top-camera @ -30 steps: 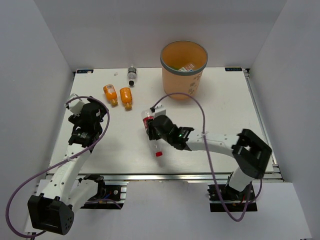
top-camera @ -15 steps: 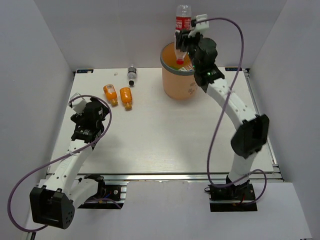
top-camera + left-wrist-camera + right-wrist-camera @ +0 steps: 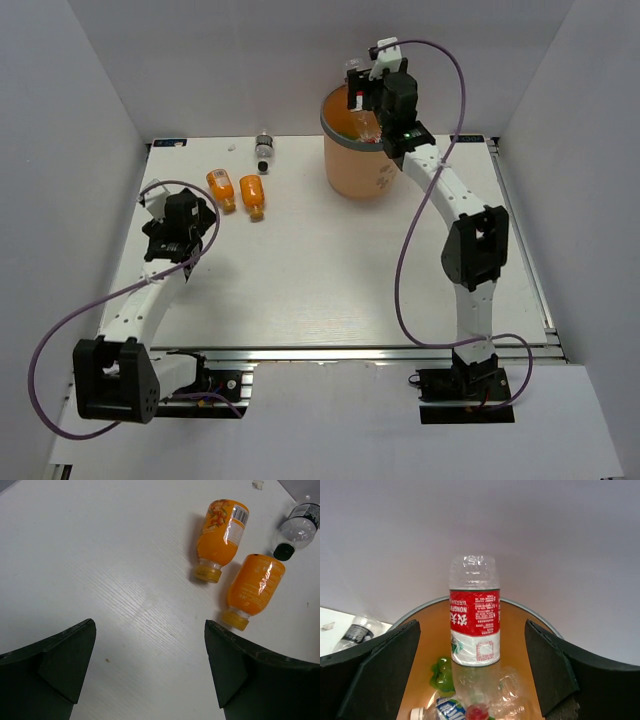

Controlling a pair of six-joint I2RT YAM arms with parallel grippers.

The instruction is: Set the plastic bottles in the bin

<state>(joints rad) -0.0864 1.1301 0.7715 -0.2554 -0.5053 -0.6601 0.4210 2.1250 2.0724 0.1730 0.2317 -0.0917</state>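
Fingers (image 3: 375, 665) of the right gripper (image 3: 471, 642) stand wide apart, and they touch nothing. Between them, free on both sides, is a clear plastic bottle with a red label (image 3: 474, 611), turned with its red cap down. It is over the mouth of the tall round orange bin with a grey rim (image 3: 358, 172). I judge that it is just let go; whether it is falling or already rests on the bottles under it, I cannot tell.

Inside the bin lie a green bottle (image 3: 440, 672) and a bottle with a blue-white label (image 3: 446, 711).

To do this step well, the fingers should be kept spread and the wrist kept over the middle of the mouth until the bottle is under the rim. After that, lifting straight up is best, so that no finger catches the rim and tips the bin.

The left gripper (image 3: 149, 630) is also spread and holds nothing, above bare table. Ahead of it lie two small orange bottles (image 3: 222, 535), just beside each other, and behind them a grey-labelled bottle with a dark cap (image 3: 299, 529). These three are not yet in the bin. The next grasp should close across one orange body only, because its neighbour is so close that a finger could push it away.
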